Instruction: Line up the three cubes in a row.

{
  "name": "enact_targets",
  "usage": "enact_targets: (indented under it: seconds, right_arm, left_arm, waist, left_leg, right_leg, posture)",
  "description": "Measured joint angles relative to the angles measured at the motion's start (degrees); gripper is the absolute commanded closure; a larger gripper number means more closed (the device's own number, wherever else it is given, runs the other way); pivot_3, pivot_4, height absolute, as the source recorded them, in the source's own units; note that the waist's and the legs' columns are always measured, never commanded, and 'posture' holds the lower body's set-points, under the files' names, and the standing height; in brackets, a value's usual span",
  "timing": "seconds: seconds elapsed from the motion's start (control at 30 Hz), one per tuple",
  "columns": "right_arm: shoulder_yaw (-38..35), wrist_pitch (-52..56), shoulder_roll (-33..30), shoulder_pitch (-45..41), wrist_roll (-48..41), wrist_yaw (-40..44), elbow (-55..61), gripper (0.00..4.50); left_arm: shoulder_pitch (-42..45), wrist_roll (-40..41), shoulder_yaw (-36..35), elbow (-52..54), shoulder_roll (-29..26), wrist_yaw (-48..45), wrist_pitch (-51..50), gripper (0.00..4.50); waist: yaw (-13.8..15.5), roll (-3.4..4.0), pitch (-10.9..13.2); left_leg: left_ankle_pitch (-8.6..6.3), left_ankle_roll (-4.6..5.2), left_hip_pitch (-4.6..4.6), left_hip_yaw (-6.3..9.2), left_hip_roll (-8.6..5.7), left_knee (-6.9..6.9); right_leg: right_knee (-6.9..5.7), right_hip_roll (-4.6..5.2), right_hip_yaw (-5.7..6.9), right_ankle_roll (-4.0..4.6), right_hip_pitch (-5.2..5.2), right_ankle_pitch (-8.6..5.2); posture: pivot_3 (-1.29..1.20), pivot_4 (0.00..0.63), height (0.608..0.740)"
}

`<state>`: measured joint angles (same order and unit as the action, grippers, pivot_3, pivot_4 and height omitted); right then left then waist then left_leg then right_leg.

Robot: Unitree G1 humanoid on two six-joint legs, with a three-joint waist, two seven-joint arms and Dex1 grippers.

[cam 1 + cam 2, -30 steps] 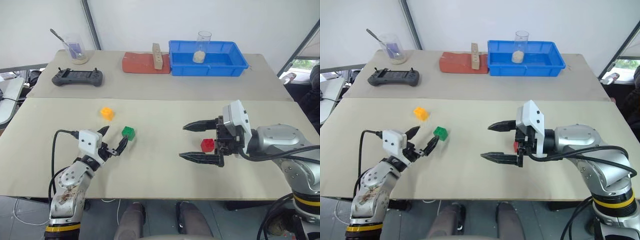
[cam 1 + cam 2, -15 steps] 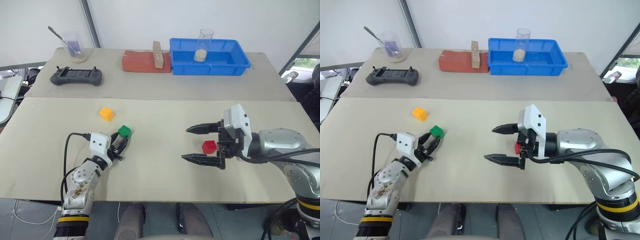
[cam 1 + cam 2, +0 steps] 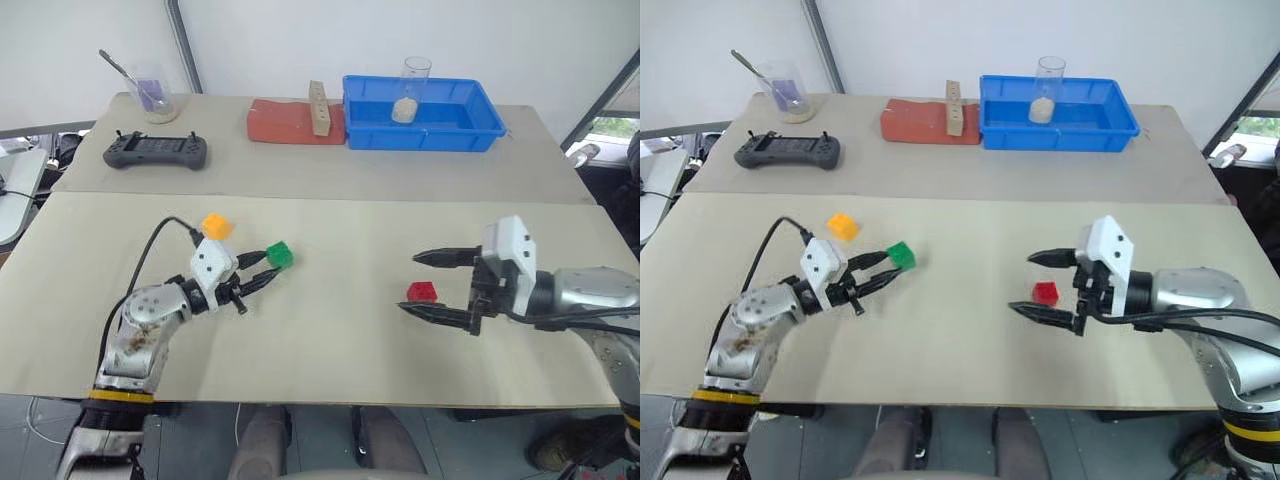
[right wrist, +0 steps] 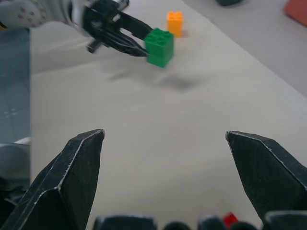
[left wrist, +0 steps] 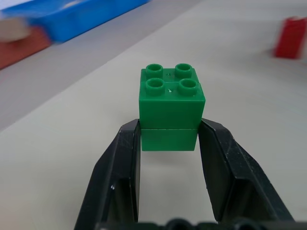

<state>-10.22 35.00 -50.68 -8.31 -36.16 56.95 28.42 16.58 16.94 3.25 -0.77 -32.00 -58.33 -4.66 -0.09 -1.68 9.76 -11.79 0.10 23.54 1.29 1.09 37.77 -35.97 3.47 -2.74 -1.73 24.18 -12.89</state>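
desk: two beige rectangular desk (image 3: 330, 340) tops, butted together
wall: plain white wall (image 3: 300, 40) behind the desk
pole: grey metal pole (image 3: 182, 45) against that wall

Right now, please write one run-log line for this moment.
left end effector: shut on green cube | right end effector: open around red cube, not gripping | orange-yellow cube: on table

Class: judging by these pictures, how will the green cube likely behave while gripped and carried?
The green cube looks rigid, so probably won't deform. Its smooth sides might slip: the left tool pinches only its lower part. Probably light.
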Motion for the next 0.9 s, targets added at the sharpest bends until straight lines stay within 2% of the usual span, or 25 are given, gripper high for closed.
enact_targets:
  seconds: [0.07,0.13,0.27,0.57,0.9]
  right_arm:
    - [-0.77,-0.66,-1.11,2.41,0.64,0.47,-0.12,0.00]
    - [-1.91,-0.68,-1.70,3.91,0.97,0.46,0.33,0.00]
    - [-4.34,0.90,-3.33,4.62,-0.30,-0.64,3.69,0.00]
    - [-5.36,5.79,-3.53,4.44,-3.50,-4.79,7.43,0.00]
    - [-6.38,6.36,-4.02,5.77,-3.45,-4.03,7.49,0.00]
  left_arm:
    - [3.16,0.00,3.80,-3.36,0.70,-5.71,1.22,3.25]
    - [5.19,-0.10,6.39,-6.20,2.15,-9.28,2.51,3.25]
    - [9.46,-1.16,10.47,-11.10,7.03,-13.33,5.59,3.25]
    - [11.06,-4.35,12.73,-20.04,14.87,-11.71,9.82,3.25]
    - [14.39,-7.70,12.35,-29.78,16.81,-10.50,16.10,3.25]
  waist:
    - [0.09,0.00,0.00]
    - [0.10,0.00,0.00]
    - [-0.03,-0.01,0.01]
    - [0.03,-0.02,0.01]
    - [0.16,-0.02,0.01]
  left_leg:
    - [0.00,0.00,0.06,0.01,-0.01,0.00]
    - [0.00,0.01,0.13,0.03,-0.02,0.00]
    - [0.01,0.01,0.13,0.06,-0.01,0.01]
    - [0.01,0.02,0.19,0.09,-0.04,0.08]
    - [0.02,0.02,0.20,0.10,-0.05,0.08]
  right_leg:
    - [0.00,-0.01,0.00,-0.05,0.02,0.01]
    - [-0.01,-0.02,0.00,-0.47,0.06,0.25]
    - [-0.02,-0.06,0.00,-0.52,0.05,0.28]
    - [0.00,-0.05,-0.01,-0.59,0.03,0.33]
    - [0.00,-0.05,-0.01,-0.61,0.03,0.34]
  posture:
    - [0.00,0.150,0.740]
    - [0.00,0.150,0.740]
    - [0.00,0.150,0.740]
    - [0.00,0.150,0.740]
    - [0.00,0.150,0.740]
